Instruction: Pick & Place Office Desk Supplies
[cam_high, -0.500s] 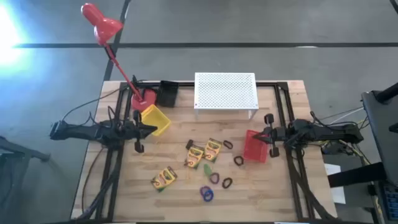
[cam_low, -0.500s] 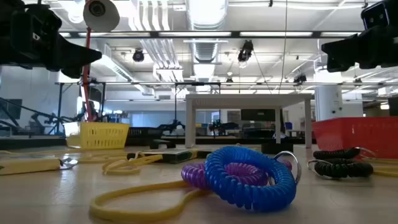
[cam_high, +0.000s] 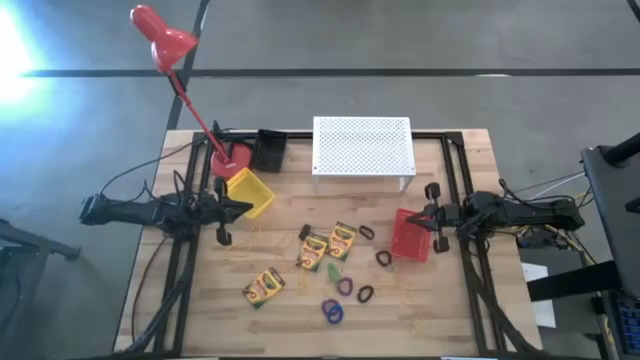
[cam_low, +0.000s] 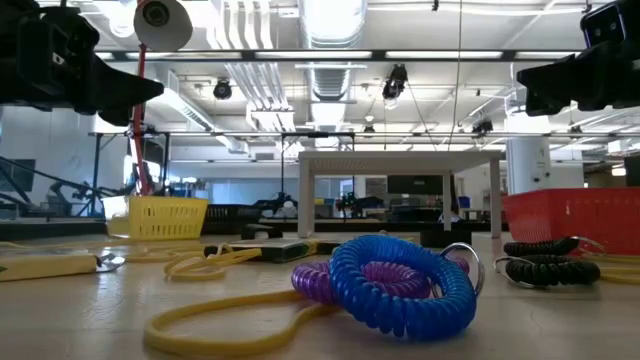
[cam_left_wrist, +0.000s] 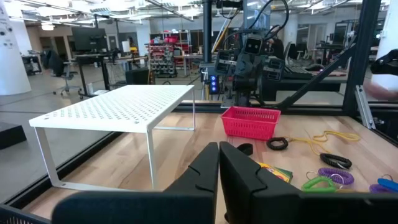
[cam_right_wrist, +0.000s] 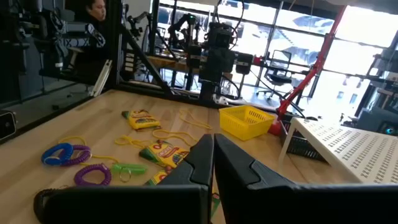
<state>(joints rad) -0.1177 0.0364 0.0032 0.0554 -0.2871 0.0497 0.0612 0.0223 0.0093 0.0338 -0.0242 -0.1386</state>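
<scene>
Both my left jaws (cam_left_wrist: 219, 163) and right jaws (cam_right_wrist: 213, 155) are clenched on nothing, well apart from the crayon boxes (cam_high: 331, 245) and rings (cam_high: 334, 311) mid-tabletop (cam_high: 290, 318); tangled rings could lift together, I reckon.

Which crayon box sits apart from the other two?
The crayon box nearest the table's front-left lies alone; the other two boxes lie side by side at the table's middle.
</scene>
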